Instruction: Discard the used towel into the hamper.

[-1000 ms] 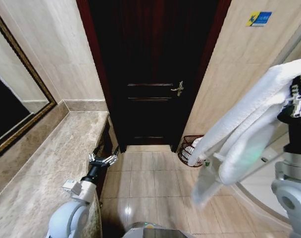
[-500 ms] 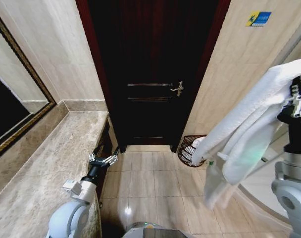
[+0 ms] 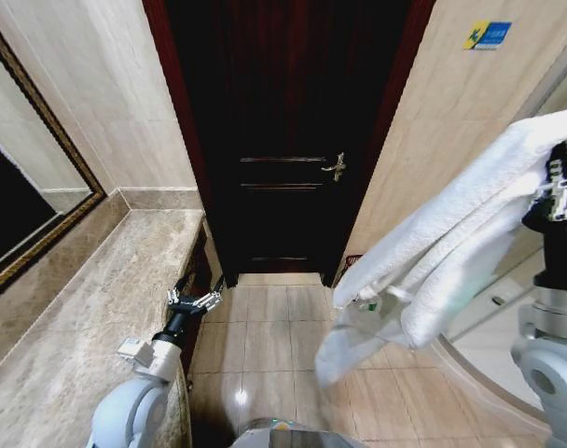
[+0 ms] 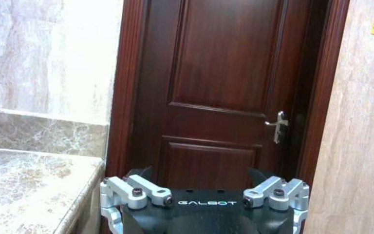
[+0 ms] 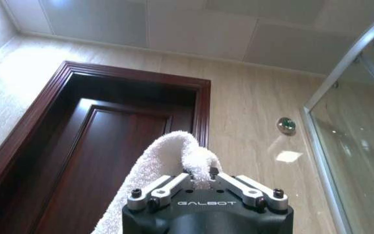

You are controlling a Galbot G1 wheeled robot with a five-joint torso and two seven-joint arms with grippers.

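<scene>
A white towel (image 3: 433,257) hangs from my right gripper (image 3: 556,185), held high at the right of the head view. Its loose end reaches down and left over the floor. In the right wrist view that gripper (image 5: 200,178) is shut on a fold of the towel (image 5: 174,156). The hamper stands on the floor by the right door jamb, almost wholly hidden behind the towel; a reddish sliver of its rim (image 3: 345,262) shows. My left gripper (image 3: 193,301) is parked low beside the counter's end, open and holding nothing, and faces the door (image 4: 203,196).
A dark wooden door (image 3: 283,140) is shut straight ahead. A marble counter (image 3: 97,299) with a framed mirror (image 3: 22,215) runs along the left. A glass shower enclosure (image 3: 507,327) curves in at the right. Tiled floor (image 3: 265,336) lies between.
The towel's hanging end has swung left and now covers the hamper, which showed beside it before. Neither arm has visibly moved.
</scene>
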